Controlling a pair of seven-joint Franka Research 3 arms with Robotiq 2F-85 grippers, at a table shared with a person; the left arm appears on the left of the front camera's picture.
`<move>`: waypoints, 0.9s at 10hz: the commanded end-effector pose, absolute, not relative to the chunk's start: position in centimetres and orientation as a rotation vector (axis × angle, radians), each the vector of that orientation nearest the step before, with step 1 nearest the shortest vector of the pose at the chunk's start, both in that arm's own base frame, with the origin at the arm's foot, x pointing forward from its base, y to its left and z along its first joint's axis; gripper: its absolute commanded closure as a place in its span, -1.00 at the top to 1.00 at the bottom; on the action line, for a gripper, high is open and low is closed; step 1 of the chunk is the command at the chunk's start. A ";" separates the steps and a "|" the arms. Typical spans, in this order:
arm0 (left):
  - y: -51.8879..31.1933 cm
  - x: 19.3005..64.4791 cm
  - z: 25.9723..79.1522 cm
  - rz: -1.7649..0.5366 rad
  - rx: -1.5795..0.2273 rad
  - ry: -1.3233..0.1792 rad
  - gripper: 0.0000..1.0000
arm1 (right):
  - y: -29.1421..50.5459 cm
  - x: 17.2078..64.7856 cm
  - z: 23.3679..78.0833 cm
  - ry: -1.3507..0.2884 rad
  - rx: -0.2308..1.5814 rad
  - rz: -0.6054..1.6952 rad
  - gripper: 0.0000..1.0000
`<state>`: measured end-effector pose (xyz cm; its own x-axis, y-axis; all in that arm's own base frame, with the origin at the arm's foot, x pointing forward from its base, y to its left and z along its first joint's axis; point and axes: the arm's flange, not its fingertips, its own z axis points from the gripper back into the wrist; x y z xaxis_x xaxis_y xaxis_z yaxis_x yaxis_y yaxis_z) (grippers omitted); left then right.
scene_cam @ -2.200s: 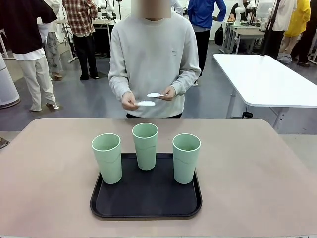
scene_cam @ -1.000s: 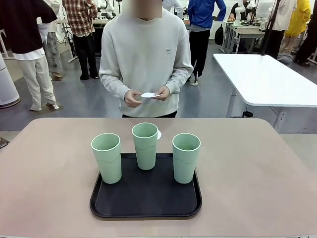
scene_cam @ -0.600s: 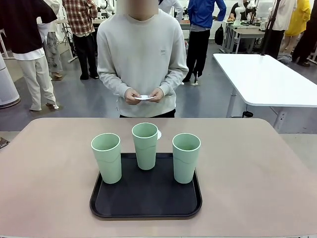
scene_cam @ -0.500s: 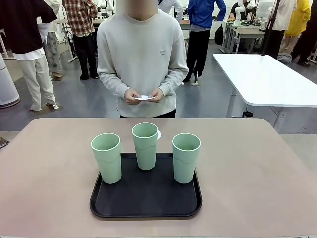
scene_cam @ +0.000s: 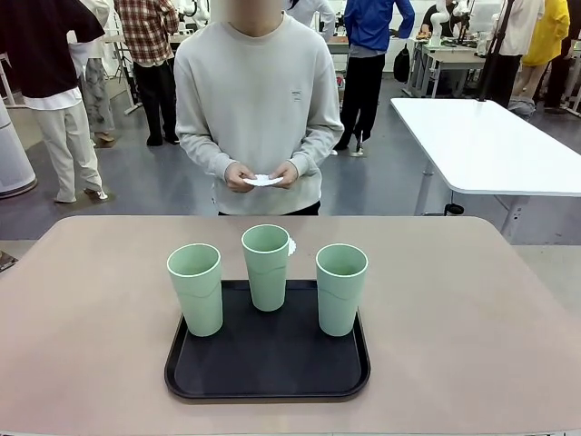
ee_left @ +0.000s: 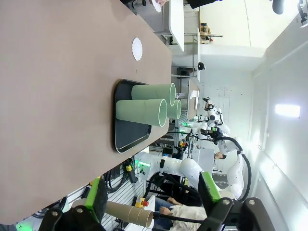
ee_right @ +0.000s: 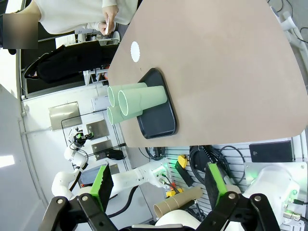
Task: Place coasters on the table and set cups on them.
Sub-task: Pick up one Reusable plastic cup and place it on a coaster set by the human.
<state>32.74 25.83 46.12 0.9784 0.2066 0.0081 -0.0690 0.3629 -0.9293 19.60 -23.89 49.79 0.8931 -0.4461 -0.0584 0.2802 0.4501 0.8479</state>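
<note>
Three cups [scene_cam: 267, 266] stand on the black tray [scene_cam: 268, 365]; one coaster [ee_left: 137, 48] lies on the worktop [scene_cam: 472, 309] just beyond the tray. My left pincer [ee_left: 153, 192] and right pincer [ee_right: 158, 185] gape wide, empty.

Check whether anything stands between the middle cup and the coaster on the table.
Nothing visible does. The coaster lies on the table just beyond the black tray, behind the middle cup; only the tray's rim lies between.

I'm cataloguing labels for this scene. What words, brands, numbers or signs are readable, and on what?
Small dark mark on the chest of the person's sweatshirt: too small to read.
Cups, tray, coaster on the table: no print seen.
Nothing else is legible.
</note>
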 end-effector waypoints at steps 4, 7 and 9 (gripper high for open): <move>26.0 32.8 46.3 0.185 -1.187 -0.133 1.00 | -23.8 19.6 49.6 -0.184 1.025 -0.445 1.00; 25.8 32.7 46.1 0.178 -1.187 -0.131 1.00 | -23.8 19.6 49.6 -0.184 1.025 -0.445 1.00; 20.1 34.4 49.4 -0.326 -1.023 -0.214 1.00 | -23.8 19.6 49.6 -0.184 1.025 -0.445 1.00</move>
<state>33.68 22.74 47.74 0.9865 -0.0124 0.1632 0.1524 0.4341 -0.8879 19.64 -23.85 49.76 0.8933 -0.4454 -0.0600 0.2815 0.4506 0.8471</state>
